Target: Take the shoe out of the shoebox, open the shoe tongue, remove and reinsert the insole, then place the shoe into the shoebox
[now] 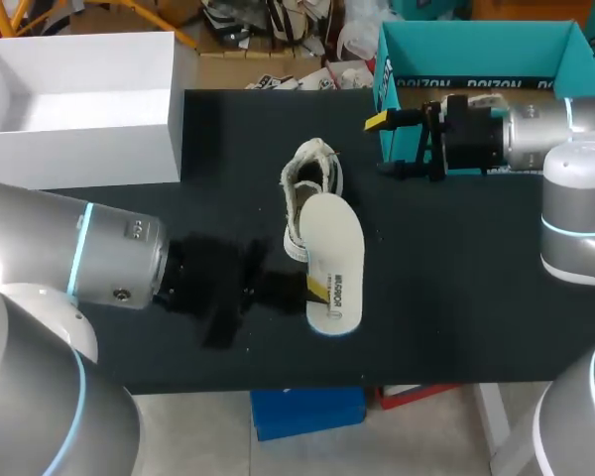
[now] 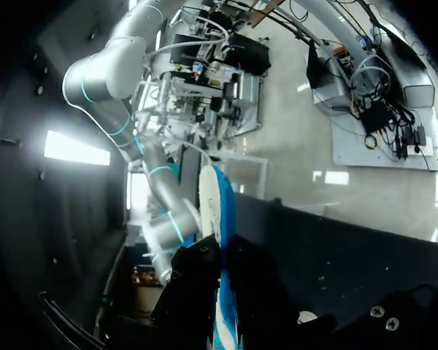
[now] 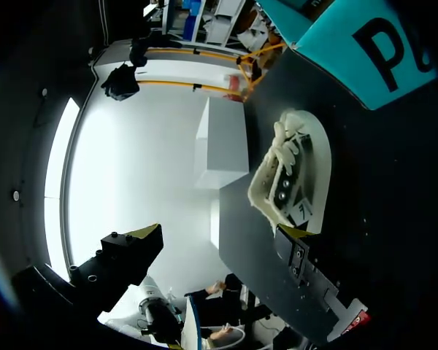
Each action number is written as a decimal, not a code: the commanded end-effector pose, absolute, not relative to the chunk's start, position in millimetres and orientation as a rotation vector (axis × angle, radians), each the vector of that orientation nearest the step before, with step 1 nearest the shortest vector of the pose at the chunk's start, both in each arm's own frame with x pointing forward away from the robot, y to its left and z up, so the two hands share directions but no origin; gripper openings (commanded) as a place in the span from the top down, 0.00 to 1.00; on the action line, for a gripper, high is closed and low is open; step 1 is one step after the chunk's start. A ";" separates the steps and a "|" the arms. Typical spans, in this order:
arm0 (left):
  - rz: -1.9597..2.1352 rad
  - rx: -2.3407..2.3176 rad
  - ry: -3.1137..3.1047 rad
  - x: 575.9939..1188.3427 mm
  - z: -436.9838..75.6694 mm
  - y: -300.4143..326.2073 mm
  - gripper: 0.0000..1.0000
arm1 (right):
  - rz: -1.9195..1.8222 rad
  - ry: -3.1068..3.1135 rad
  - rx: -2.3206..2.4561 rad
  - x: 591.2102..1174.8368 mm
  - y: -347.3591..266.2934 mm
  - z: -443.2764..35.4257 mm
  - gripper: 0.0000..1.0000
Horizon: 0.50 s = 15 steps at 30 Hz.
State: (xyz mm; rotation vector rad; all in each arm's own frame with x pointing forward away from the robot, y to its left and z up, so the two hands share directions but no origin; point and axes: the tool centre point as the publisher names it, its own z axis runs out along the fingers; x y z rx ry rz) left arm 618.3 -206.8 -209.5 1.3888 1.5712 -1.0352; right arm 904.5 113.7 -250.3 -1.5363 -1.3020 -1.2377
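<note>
From above, the white shoe (image 1: 310, 169) lies near the middle of the black tabletop (image 1: 456, 297), outside the teal shoebox (image 1: 476, 55) that stands at the far right corner. The white insole (image 1: 335, 258) is out of the shoe and stretches from over the shoe's near end toward me. My left pincer (image 1: 315, 289) meets it at its side edge. My right pincer (image 1: 387, 145) hovers just in front of the shoebox with its fingers spread and nothing between them. An open white box (image 1: 79, 139) sits at the far left corner. In my left wrist view the insole (image 2: 217, 211) shows edge-on (white with a blue rim), rising from between the dark fingers of my left pincer (image 2: 223, 292), which seems clamped on it, though the contact itself is in shadow. The tabletop (image 2: 350, 255) lies beyond. In my right wrist view, my right pincer (image 3: 223, 237) is wide apart and empty. The shoe (image 3: 296, 171) lies on the tabletop (image 3: 394, 204) ahead of it, just beyond one finger, with the shoebox (image 3: 372, 51) past the shoe to one side and the white box (image 3: 226, 146) farther off.
</note>
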 end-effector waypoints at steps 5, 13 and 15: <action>-1.046 1.254 1.454 648.3 -258.8 -181.3 1.00 | -1.240 -1.301 -1.537 904.8 115.0 -251.6 0.00; -1.043 1.239 1.494 654.6 -263.2 -178.2 1.00 | -1.240 -1.301 -1.537 904.8 115.0 -251.6 0.00; -1.043 1.239 1.494 654.6 -263.2 -178.2 1.00 | -1.240 -1.301 -1.537 904.8 115.0 -251.6 0.00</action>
